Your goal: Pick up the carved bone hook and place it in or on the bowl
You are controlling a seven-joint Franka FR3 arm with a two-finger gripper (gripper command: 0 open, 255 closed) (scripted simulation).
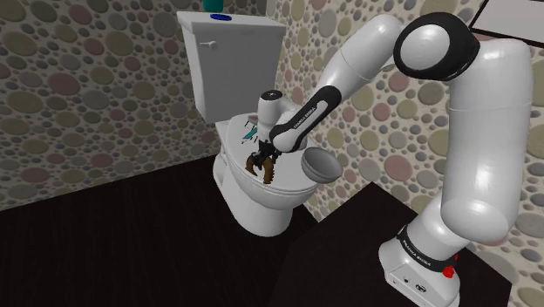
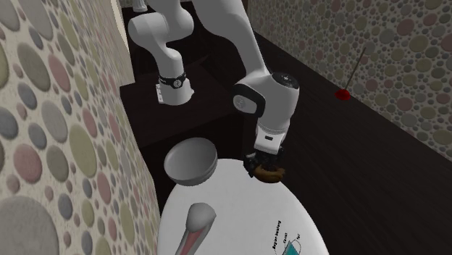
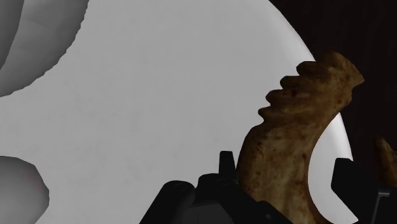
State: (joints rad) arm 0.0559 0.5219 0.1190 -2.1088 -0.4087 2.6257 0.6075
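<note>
The gripper (image 1: 264, 162) hangs over the front part of the closed toilet lid (image 2: 232, 206). Its fingers (image 3: 224, 167) are clenched on the carved bone hook (image 3: 294, 143), which sits between them at its lower bend. One finger presses the shank. The other stands at the inside of the curve, where contact is hard to confirm.

The hook is at the lid's front edge, above the dark floor (image 2: 377, 145). Whether it has cleared the lid or rests on it cannot be told. The grip low on the bend appears chosen to leave the long shank free. That should let the piece drop cleanly once it is over the bowl (image 2: 192, 161).

The bowl stands upright on the lid near the wall, close beside the gripper but apart from it. A cone-shaped piece (image 2: 194, 223) lies further along the lid, clear of the likely path.

Orientation: the hook's long axis runs onward from the fingertips, roughly in line with the fingers and slanting down toward the lid. The notched edge of the shank faces the bowl's side. The blunt end points away from the gripper, and the short tip curls up behind the far finger.
</note>
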